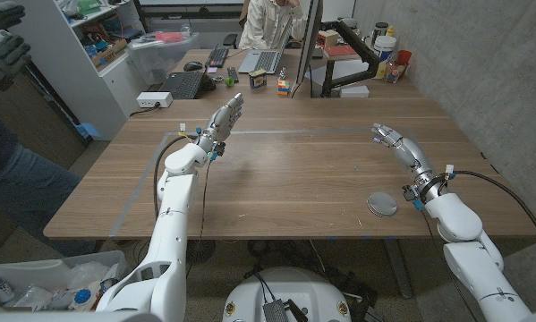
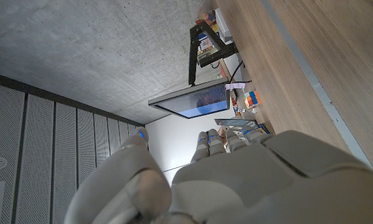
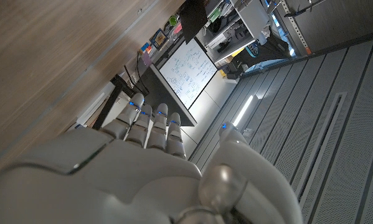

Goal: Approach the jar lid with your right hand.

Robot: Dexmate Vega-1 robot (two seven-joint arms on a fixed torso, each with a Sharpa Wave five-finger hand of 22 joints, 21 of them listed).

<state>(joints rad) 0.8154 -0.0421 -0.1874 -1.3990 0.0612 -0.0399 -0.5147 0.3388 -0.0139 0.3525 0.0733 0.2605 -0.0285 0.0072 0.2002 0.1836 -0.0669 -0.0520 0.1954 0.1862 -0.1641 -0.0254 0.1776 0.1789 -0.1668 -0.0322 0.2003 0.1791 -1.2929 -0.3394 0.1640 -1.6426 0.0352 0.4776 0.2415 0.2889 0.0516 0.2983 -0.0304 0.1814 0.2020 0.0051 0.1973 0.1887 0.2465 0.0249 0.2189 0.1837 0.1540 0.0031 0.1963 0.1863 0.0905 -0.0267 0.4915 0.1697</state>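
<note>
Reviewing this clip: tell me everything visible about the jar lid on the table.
The jar lid is a small round disc, greyish and metallic-looking, with a slightly lighter rim. It lies flat on the wooden table near the front edge on the robot's right side, with no jar beside it. Nothing touches it: the right hand is farther out over the table, fingers extended and holding nothing, and the lid sits just beside that arm's wrist. Which face is up is too small to tell.

Bare wood betw right hand (image 1: 388, 137) & lid (image 1: 382, 203), nothing in the way. Clutter (laptop (image 1: 261, 61), keyboard (image 1: 183, 85), cube (image 1: 284, 87)) sits at far edge, well apart. Left hand (image 1: 227, 116) far off.
</note>
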